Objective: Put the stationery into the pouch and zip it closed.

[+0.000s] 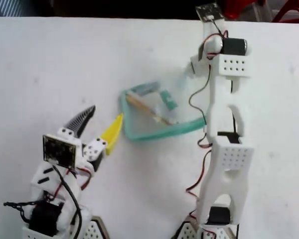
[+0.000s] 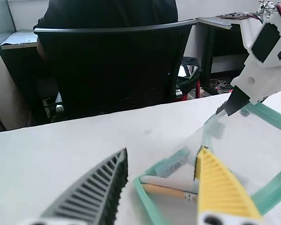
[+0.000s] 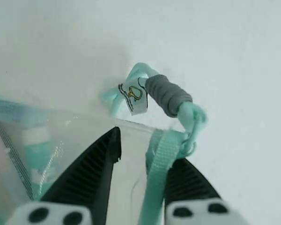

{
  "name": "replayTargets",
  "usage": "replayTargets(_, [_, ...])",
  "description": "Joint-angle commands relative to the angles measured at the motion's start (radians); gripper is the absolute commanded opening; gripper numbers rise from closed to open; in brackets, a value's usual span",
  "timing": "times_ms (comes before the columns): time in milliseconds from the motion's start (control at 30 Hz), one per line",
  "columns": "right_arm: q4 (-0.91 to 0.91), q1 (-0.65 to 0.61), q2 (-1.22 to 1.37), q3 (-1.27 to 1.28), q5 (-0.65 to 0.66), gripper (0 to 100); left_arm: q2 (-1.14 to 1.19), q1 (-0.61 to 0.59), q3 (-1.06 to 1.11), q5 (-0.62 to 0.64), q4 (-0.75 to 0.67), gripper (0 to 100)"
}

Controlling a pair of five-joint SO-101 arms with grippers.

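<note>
White tabletop [image 1: 65, 59] runs right across my high view, bare apart from the two arms and the job between them. Beyond its far edge, the left wrist camera gives me one black mesh-backed office chair [image 2: 112, 61] and two dark desks [image 2: 215, 21] against a pale wall.

I count one pouch [image 1: 182, 128], clear-walled with a mint-green edging. It lies near the middle of the table, between the arms, its edging spread in a rough triangle. Inside it I count one wooden pencil [image 1: 147, 110] lying at a slant and one teal-labelled piece [image 1: 168, 100] just beyond it. A third, grey-blue item sits at the far corner, and I cannot name it.

The left gripper [image 1: 106, 112] has one black finger and one yellow finger. They stand wide apart with nothing between them. The yellow tip is right at the pouch's near corner, and I cannot tell whether it touches.

The right gripper [image 3: 147, 150] is at the pouch's opposite corner, fingers drawn narrow and but still open around the green edging and clear wall. That corner is raised off the table. Just past the fingers hangs one zip pull [image 3: 168, 96], a green cord wrapped in grey, with one small tag [image 3: 133, 96] beside it.
</note>
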Motion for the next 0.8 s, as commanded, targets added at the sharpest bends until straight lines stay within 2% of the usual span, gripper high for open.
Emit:
replayTargets(0, [0.044, 0.005, 0.028, 0.06, -0.006, 1.7, 0.007, -0.008, -0.008, 0.009, -0.029, 24])
replayTargets(433, [0.061, -0.007, -0.022, 0.141, -0.009, 1.9, 0.01, -0.008, -0.006, 0.009, -0.031, 24])
replayTargets(500, [0.065, -0.022, -0.022, 0.144, -0.012, 6.3, 0.01, -0.008, -0.006, 0.009, -0.031, 24])
replayTargets(633, [0.087, -0.048, -0.015, 0.144, -0.012, 25.9, 0.01, -0.008, -0.006, 0.011, -0.031, 24])
replayTargets(767, [0.101, -0.065, -0.047, 0.137, -0.011, 24.9, 0.01, -0.008, -0.006, 0.011, -0.028, 24])
